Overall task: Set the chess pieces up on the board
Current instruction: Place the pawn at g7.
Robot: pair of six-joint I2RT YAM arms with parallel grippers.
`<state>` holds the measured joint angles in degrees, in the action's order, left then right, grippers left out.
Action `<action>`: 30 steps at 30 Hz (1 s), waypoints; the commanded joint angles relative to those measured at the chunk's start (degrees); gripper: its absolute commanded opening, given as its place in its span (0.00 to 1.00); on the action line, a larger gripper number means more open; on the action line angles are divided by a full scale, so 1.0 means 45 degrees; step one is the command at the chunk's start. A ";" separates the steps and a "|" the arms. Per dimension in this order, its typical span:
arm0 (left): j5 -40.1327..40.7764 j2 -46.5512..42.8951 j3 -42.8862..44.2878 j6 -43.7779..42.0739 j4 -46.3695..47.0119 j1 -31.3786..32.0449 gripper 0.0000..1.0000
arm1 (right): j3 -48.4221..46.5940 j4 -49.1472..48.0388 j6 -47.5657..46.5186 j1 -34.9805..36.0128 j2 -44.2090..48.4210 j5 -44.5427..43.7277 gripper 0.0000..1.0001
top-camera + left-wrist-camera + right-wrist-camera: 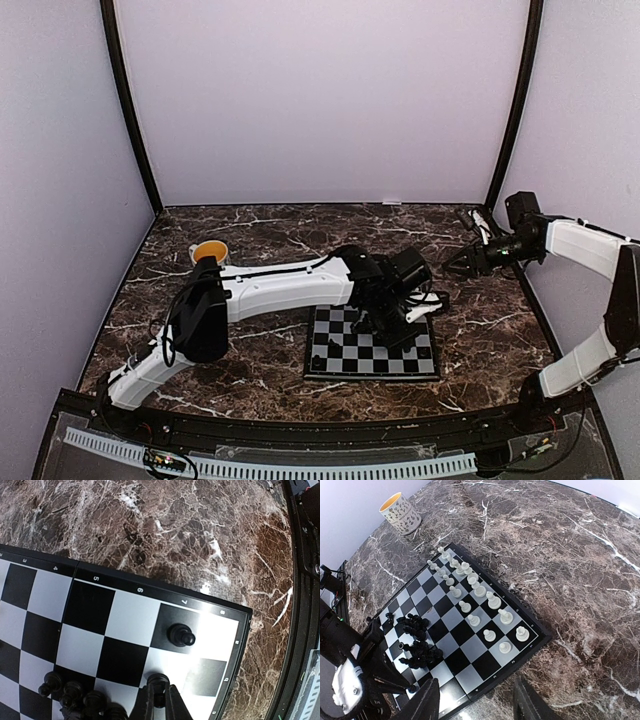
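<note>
Board (470, 650): one, flat on the marble table (570, 555). White pcs (480, 591) stand in 2 rows along one side, approx 8 each, too small to be sure. Black pcs (415, 625) sit in loose clumps opposite; can't count them. You've 1 black pawn (180, 634) alone on a dark edge square. Left gripper (159, 694) is pinched on another black piece (159, 682). Right gripper (476, 680) hangs off-board, fingers apart, nothing in them. One mug (400, 513) is at far left. From the top cam, the left arm (290, 285) hides much of the board.
</note>
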<state>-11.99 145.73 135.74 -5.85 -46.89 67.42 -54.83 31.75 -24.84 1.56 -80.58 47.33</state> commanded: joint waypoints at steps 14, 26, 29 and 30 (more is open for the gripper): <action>-0.0398 0.0052 0.0439 -0.0224 -0.0610 0.0096 0.08 | -0.0074 -0.0019 -0.0105 0.0022 -0.0296 0.0302 0.52; -0.0583 0.0095 0.0440 -0.0168 -0.0454 0.0096 0.13 | -0.0101 0.0014 -0.0144 0.0022 -0.0355 0.0322 0.52; -0.0619 0.0106 0.0440 -0.0166 -0.0422 0.0096 0.13 | -0.0117 0.0006 -0.0149 0.0014 -0.0366 0.0322 0.52; -0.0642 0.0110 0.0440 -0.0161 -0.0420 0.0096 0.13 | -0.0123 0.0012 -0.0145 0.0015 -0.0379 0.0332 0.53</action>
<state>-13.91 146.26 136.03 -6.02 -47.75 67.42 -54.83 31.86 -24.97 1.56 -81.65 47.81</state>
